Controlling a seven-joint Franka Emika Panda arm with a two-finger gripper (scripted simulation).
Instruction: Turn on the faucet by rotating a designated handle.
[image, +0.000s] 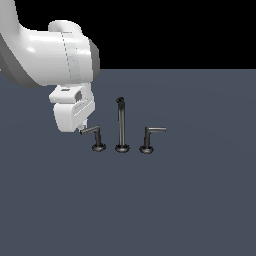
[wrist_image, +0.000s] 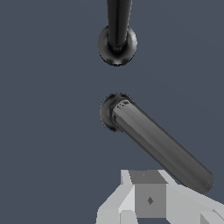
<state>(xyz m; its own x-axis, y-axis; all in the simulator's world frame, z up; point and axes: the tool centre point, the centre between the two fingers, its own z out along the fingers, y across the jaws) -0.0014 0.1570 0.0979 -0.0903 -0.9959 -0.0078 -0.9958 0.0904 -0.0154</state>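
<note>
The faucet is a small dark three-piece set on the grey floor. Its tall thin spout (image: 120, 125) stands in the middle. The handle (image: 97, 134) is the L-shaped lever on the exterior view's left, its bar pointing left. The mirrored lever (image: 149, 136) stands on the right. My gripper (image: 83, 130) hangs from the white arm, its tip right at the free end of the handle's bar. In the wrist view the handle's bar (wrist_image: 159, 144) runs slantwise from its round base toward my gripper (wrist_image: 149, 197), whose fingers look closed together beside the bar's end, holding nothing. The spout base (wrist_image: 117, 44) lies beyond.
The faucet set stands on a flat dark grey floor (image: 190, 200). The bulky white arm link (image: 55, 52) fills the upper part of the exterior view's left. No other objects show.
</note>
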